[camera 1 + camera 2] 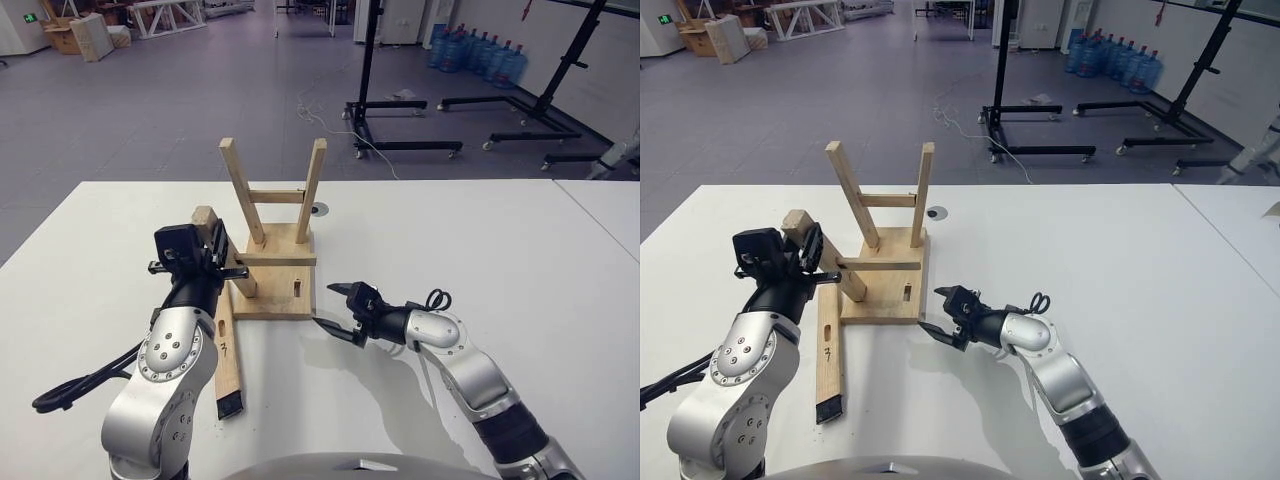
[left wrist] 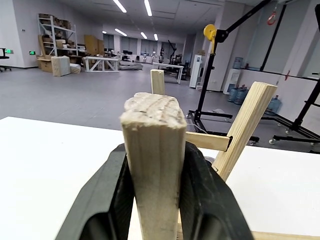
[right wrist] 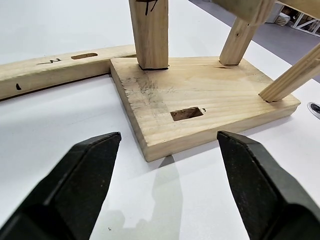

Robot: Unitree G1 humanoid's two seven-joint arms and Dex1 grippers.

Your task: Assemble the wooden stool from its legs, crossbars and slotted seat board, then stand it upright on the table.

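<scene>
On the seat board (image 1: 270, 297), laid inverted: third leg (image 2: 152, 130), clenched in left tool (image 1: 215, 255), judged mid-seating. Right tool (image 1: 325, 305) released, at its near corner. Next, probably: loose leg (image 1: 228, 365) into empty slot (image 3: 187, 113).

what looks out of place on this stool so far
The seat board lies with three legs standing in it, but its near-right slot is empty. The fourth leg lies flat on the table along the board's left side, not fitted. The left end effector grips the near-left leg.
</scene>
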